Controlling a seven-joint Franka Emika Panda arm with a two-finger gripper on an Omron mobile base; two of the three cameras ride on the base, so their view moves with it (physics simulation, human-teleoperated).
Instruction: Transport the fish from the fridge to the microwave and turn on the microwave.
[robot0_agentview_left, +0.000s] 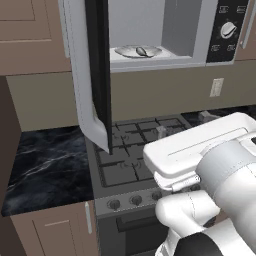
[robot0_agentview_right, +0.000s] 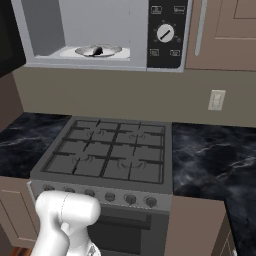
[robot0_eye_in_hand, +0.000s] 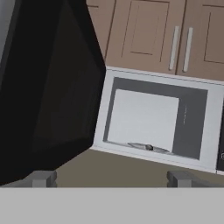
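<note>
So the microwave hangs on the wall right above the gas stove, and its big black door is swung all the way open to the left. The door edge sticks out toward the near side, over the left burners. The control panel with the round knob sits on the right end of the microwave.

Black marble surface runs on both sides of the stove, with brown cabinets up top and below. There's a wall outlet on the beige backsplash to the right of the stove.

Inside the microwave cavity there's a shallow glass plate on the floor, and the fish is lying on it, roughly in the middle. It looks like a small dark grey sliver from here, pretty hard to make out detail.

The white arm sits low on the near side, in front of the stove. The claw is pointed up at the open microwave, well apart from it. Its two tips are spread wide with nothing between them.
</note>
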